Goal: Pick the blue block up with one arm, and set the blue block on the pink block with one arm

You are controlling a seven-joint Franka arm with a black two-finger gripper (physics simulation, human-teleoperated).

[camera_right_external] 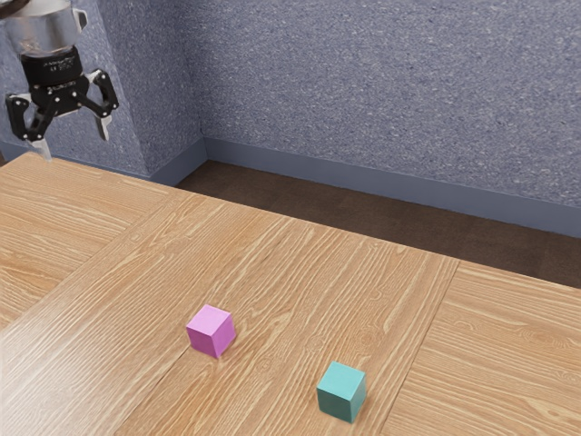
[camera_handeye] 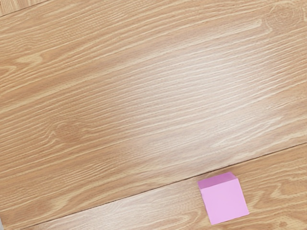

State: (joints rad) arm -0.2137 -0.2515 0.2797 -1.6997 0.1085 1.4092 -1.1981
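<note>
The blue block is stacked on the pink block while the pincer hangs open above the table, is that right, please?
Not quite: the exterior view shows the blue block on the table, apart from the pink block; the pincer does hang open.

I am working in what is looking like a bare, rendered test room, more lab than home or shop. A wide table [camera_right_external: 300,272] of pale wood-grain panels is filling the foreground. Beyond its far edge, speckled blue-grey walls [camera_right_external: 381,82] are meeting in a corner. A plain blue-grey skirting board [camera_right_external: 390,186] is running along them above a dark brown floor [camera_right_external: 363,218]. My end effector [camera_right_external: 74,141] is hanging over the table's far corner at the exterior view's left.
</note>
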